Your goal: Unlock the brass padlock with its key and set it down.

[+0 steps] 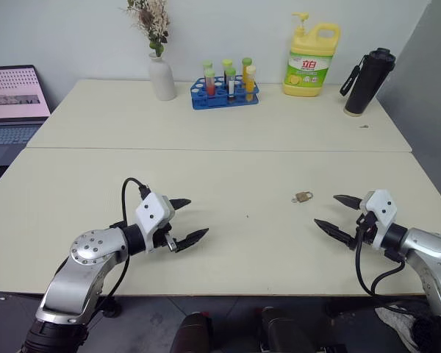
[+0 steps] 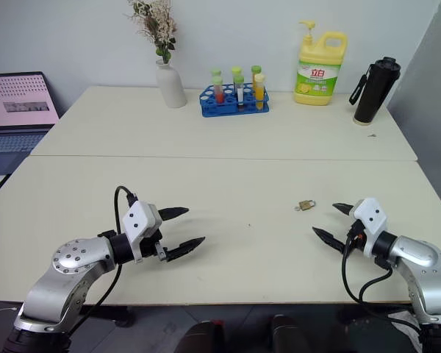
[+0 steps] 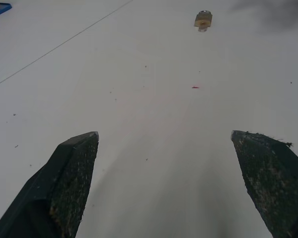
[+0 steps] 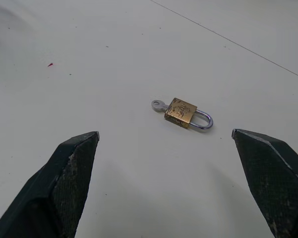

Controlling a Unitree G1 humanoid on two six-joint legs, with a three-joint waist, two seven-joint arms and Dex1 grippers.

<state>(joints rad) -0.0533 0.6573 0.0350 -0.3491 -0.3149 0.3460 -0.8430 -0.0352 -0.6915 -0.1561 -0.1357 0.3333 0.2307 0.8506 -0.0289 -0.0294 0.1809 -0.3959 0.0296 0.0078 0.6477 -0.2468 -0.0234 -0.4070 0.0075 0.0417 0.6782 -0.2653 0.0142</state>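
Far side of your counter (image 1: 228, 140), well past both sets of fingers: white vase (image 1: 162, 76) with dried flowers, blue rack of tubes (image 1: 225, 87), yellow soap bottle (image 1: 312, 60), black flask (image 1: 367, 81). A laptop (image 1: 13, 103) sits off beyond the counter edge on your left. Nothing stands between either set of fingers and the padlock (image 4: 181, 112).

The counter is pale cream, with a seam line running across its middle and a grey-white wall behind. There's a tiny red speck (image 3: 195, 87) on the surface ahead of your left fingers.

The padlock lies flat on the counter, just ahead of your right gripper (image 1: 337, 215) and slightly inward of its fingertips, touching neither finger. The key (image 4: 159, 105) sticks out of the lock body's end, opposite the shackle. From your left gripper (image 1: 187, 218) it's well apart, far out ahead.

Both arms reach over the near edge, low above the counter, angled inward toward each other and tipped slightly down. Left fingers are spread wide, holding nothing. Right fingers are spread wide too, nothing between them.
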